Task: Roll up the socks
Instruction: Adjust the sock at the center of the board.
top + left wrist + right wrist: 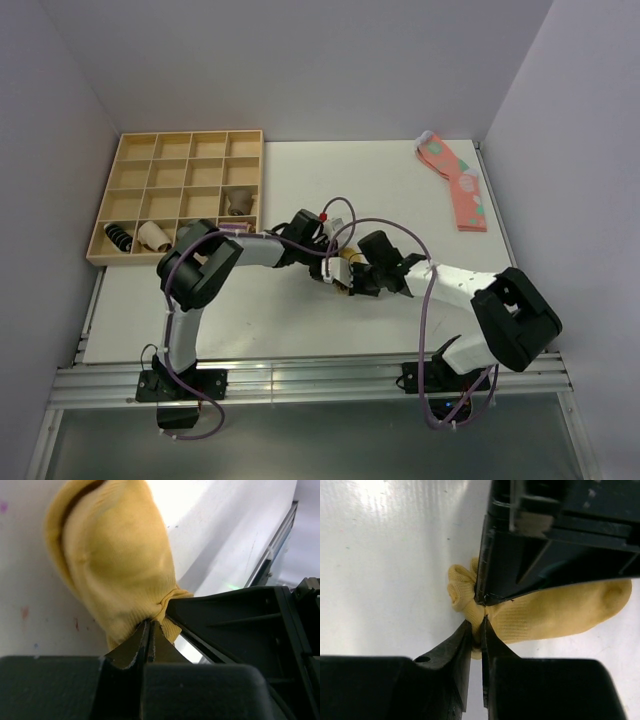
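Mustard-yellow socks (pixel 115 560), pink green-spotted pair (pixel 465 190), tan tray (pixel 165 175), white table (pixel 350 180)

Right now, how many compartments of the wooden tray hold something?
3. A dark striped roll in the near-left corner compartment, a pale roll beside it, a grey bundle in the right column, one row up. The left arm hides part of the near row.

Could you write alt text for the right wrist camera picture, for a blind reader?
A mustard-yellow sock is pinched at its bunched end by two black robot hands, the right hand entering from the bottom edge and the left hand from the top. The rest of the sock stretches rightward against a white table.
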